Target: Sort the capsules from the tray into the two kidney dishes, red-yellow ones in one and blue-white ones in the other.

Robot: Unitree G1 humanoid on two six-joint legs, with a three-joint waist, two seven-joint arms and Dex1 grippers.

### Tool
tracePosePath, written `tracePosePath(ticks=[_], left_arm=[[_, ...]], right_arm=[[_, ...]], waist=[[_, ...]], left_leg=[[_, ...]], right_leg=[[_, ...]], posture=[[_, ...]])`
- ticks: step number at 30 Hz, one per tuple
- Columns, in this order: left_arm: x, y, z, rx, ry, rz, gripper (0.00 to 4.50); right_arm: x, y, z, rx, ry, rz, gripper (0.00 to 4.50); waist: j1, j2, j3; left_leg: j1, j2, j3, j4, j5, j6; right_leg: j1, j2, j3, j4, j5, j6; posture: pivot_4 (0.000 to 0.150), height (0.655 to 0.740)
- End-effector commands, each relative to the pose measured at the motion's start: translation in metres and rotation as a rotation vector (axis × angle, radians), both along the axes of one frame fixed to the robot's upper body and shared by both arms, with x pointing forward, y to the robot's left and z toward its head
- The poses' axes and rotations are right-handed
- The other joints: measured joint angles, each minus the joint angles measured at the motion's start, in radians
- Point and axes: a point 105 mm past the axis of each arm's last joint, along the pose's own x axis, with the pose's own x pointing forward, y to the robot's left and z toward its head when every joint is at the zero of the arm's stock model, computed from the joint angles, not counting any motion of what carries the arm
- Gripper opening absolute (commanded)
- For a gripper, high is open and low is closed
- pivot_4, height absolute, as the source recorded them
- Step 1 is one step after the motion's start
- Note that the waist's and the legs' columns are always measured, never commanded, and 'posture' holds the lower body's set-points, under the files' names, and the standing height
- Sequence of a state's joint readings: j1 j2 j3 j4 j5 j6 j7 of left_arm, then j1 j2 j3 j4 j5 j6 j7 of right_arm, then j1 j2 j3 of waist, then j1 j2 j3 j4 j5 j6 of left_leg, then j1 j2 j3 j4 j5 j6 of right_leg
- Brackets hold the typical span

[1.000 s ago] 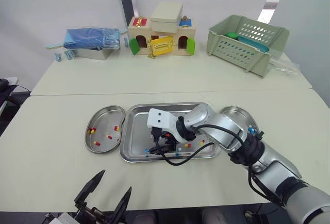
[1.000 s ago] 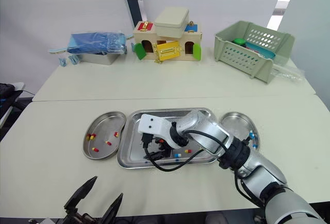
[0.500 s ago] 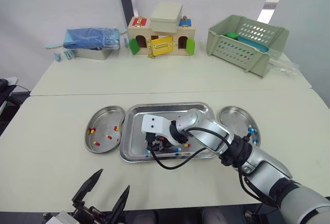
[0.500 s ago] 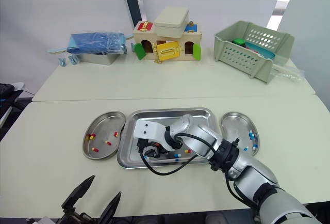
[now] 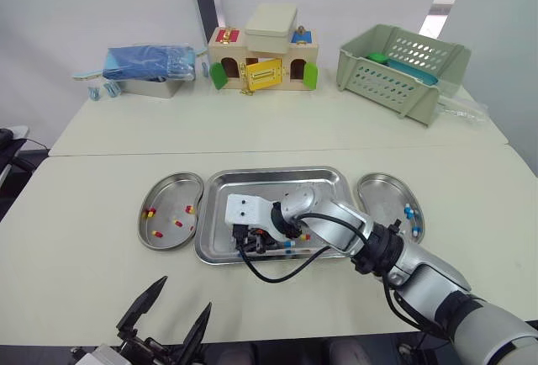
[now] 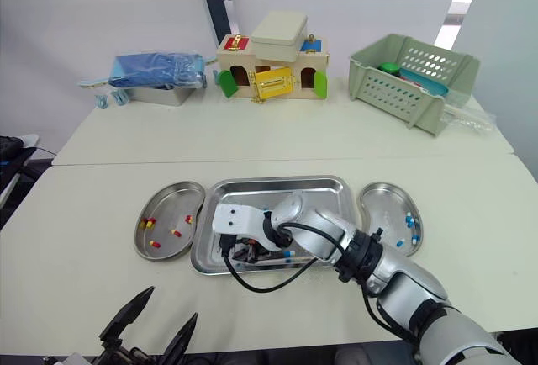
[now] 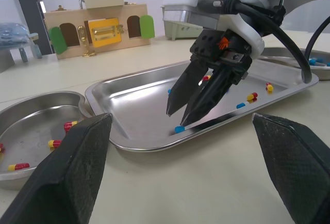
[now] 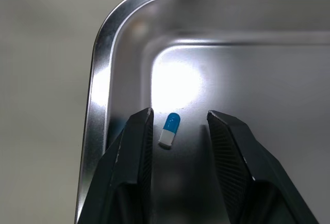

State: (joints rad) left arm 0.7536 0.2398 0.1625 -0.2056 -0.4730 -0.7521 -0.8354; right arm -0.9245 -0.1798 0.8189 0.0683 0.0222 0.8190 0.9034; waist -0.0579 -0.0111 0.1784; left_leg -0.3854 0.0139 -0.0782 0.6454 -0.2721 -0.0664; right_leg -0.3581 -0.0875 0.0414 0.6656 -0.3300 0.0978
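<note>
Right end effector (image 8: 179, 113): shifted since 1 s ago toward the tray's front-left corner; fingers parted, tips low over the tray floor, gripping nothing.
Blue-white capsule (image 8: 169, 130): lying flat between those 2 fingers, nearer 1 of them, just inside the corner's rim.
Tray (image 5: 252, 187): near the table's front edge, between 2 kidney dishes; other capsules (image 7: 251, 97) lie beside the end effector.
Left kidney dish (image 5: 172, 193): red-yellow capsules (image 5: 152, 212) inside.
Right kidney dish (image 5: 378, 193): blue-white capsules (image 5: 409, 211) inside.
Left end effector (image 5: 186, 294): fingers spread wide, empty, over the table's front edge.
</note>
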Motion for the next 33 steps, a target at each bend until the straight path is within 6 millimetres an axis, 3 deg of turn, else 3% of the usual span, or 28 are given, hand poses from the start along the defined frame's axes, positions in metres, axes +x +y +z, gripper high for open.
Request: tracePosePath(ticks=[1,10,18,26,30,33], left_arm=[[-0.003,-0.003,0.008,0.009,-0.031,0.000,4.50],[-0.003,-0.002,0.007,0.011,-0.029,0.008,4.50],[-0.002,-0.001,0.008,0.016,-0.030,0.008,4.50],[-0.001,0.000,0.008,0.019,-0.028,0.004,4.50],[0.001,-0.003,0.011,0.028,-0.031,-0.039,4.50],[0.003,-0.011,0.016,0.052,-0.048,-0.143,4.50]], right_arm=[[-0.003,0.003,0.002,-0.002,-0.027,0.040,1.82],[0.001,0.000,-0.005,-0.030,-0.049,0.036,1.82],[0.001,-0.002,-0.005,-0.029,-0.048,0.034,0.04],[-0.002,0.000,-0.003,-0.008,-0.030,0.041,0.04],[-0.001,-0.005,0.019,0.113,-0.011,0.052,0.04],[-0.001,-0.036,0.044,0.259,0.020,0.028,0.04]], waist=[[0.000,0.000,0.000],[0.000,0.000,0.000],[0.000,0.000,0.000],[0.000,0.000,0.000],[0.001,0.000,0.000],[0.012,-0.001,0.000]], left_leg=[[0.000,0.000,0.000,0.000,0.000,0.000],[0.000,0.000,0.000,0.000,0.000,0.000],[0.000,0.000,0.000,0.000,0.000,0.000],[0.000,0.000,0.000,0.000,0.000,0.000],[0.000,0.000,0.000,0.000,0.000,0.000],[-0.001,0.000,-0.001,0.000,0.000,0.000]], right_leg=[[0.000,0.000,0.000,0.000,0.000,0.000],[0.000,0.000,0.000,0.000,0.000,0.000],[0.000,0.000,0.000,0.000,0.000,0.000],[0.000,0.000,0.000,0.000,0.000,0.000],[0.000,0.000,0.000,0.000,0.000,0.000],[0.000,0.000,-0.001,-0.001,0.000,0.000]], posture=[[0.150,0.7400],[0.150,0.7400],[0.150,0.7400],[0.150,0.7400],[0.150,0.7400],[0.150,0.7400]])
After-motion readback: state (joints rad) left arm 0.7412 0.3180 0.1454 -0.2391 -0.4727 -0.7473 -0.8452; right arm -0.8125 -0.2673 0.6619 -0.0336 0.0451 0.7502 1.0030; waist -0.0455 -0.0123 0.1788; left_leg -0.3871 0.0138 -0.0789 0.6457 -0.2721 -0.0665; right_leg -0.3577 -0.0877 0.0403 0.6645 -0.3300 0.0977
